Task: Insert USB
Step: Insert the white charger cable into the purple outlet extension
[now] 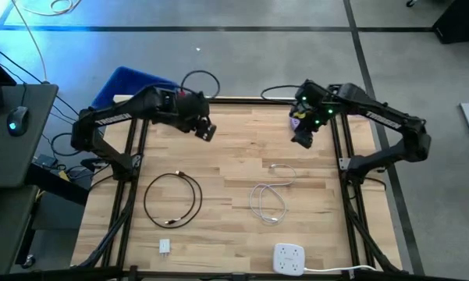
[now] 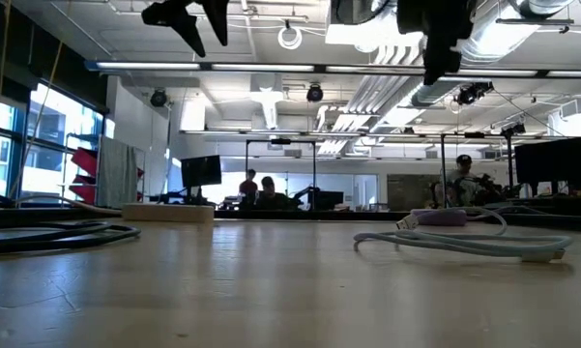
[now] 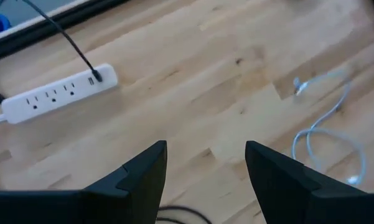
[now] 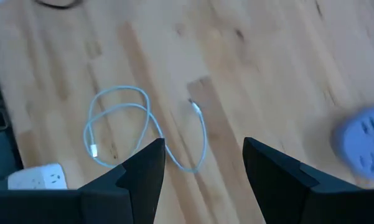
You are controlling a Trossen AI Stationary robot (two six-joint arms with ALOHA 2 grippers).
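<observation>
Both arms hover above the table (image 1: pixel 234 148), jaws parted and empty (left gripper (image 1: pixel 206 131), right gripper (image 1: pixel 303 139)); the white USB cable (image 1: pixel 269 195) lies untouched.

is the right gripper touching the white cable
Apart. The right wrist view shows the open right gripper raised above the table, with the white cable lying untouched on the wood below it.

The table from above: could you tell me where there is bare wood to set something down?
Bare wood lies between the black cable and white cable, and along the far edge between the raised grippers. The near edge is crowded by the white adapter and power strip.
</observation>
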